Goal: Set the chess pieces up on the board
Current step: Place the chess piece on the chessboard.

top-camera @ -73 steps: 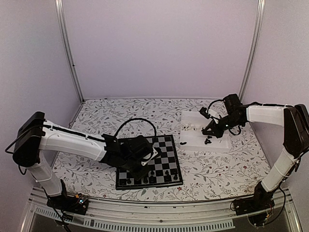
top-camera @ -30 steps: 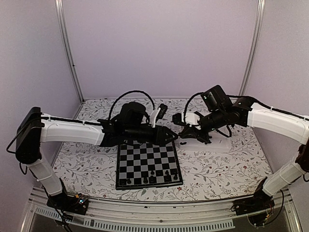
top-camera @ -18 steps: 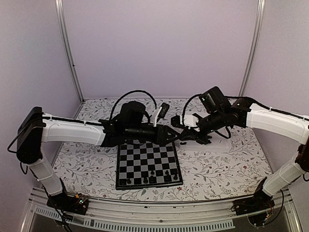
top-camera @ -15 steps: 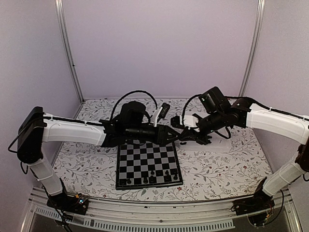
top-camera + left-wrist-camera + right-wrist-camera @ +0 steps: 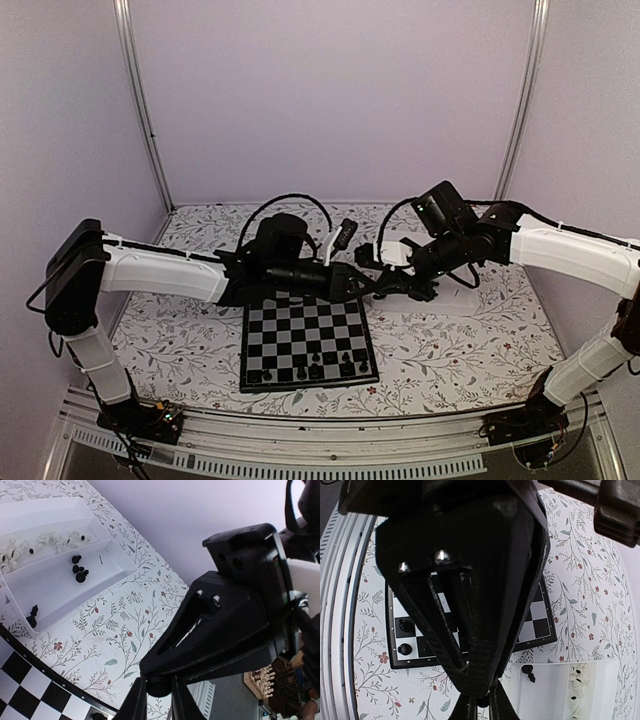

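Both arms reach inward and meet tip to tip in the air, above the strip of floral worktop (image 5: 200, 240) between the far right corner of the chessboard (image 5: 255, 345) and the white tray (image 5: 455, 302). The left claw (image 5: 362, 288) points right and the right claw (image 5: 385, 284) points left, their tips touching or nearly so. In the left wrist view the left claw (image 5: 159, 700) has its 2 fingers drawn close, a narrow gap between them filled by a dark rounded lump (image 5: 160, 684) at the very tip of the right claw's black body; whether that lump is a chess piece or the other claw's fingertip cannot be told. The right claw (image 5: 482, 707) has its fingers pressed together, and what it may be pinching is too small and dark to make out. A few black chess pieces (image 5: 316, 358) stand on the 2 rows of the board nearest the arm bases, and the rest of its squares are bare. In the tray (image 5: 60, 595), white pieces (image 5: 45, 539) lie heaped at its far end, a small cluster of black pieces (image 5: 77, 572) sits near the middle, and 1 black piece (image 5: 32, 615) lies apart near the board-side wall.
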### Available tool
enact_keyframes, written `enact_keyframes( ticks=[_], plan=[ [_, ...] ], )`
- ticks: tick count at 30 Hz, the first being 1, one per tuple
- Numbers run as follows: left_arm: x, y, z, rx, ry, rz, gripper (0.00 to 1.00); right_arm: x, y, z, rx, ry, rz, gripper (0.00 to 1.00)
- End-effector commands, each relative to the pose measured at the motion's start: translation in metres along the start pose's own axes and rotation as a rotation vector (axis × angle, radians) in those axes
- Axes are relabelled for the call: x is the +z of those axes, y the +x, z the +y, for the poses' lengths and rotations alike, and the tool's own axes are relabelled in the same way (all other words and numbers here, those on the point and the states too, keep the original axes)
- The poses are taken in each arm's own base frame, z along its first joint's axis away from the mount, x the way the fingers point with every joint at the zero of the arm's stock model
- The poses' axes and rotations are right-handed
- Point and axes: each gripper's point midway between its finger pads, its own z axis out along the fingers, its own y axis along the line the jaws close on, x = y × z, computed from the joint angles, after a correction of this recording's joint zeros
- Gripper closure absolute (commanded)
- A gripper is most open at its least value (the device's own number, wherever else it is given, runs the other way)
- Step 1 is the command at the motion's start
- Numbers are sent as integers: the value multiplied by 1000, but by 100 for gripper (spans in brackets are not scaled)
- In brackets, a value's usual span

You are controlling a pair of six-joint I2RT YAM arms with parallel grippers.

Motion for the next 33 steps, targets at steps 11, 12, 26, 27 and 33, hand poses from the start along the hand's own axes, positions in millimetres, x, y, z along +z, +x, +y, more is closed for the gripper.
enact_keyframes(
  ticks=[11,12,26,27,33],
  plan=[
    [-16,-25,-22,108,64,-86,94,-41,-25,-29,-4,112,-125,51],
    [-19,-28,-22,123,58,-101,94,-47,-25,-33,10,118,-142,46],
    [-52,-62,-39,416,-10,-377,96,-111,-36,-71,618,-371,-603,45],
    [-52,-63,-40,432,-17,-389,97,-109,-34,-74,651,-403,-614,46],
    [-40,-68,-47,496,-51,-415,96,-90,-26,-71,825,-605,-641,52]
  ],
)
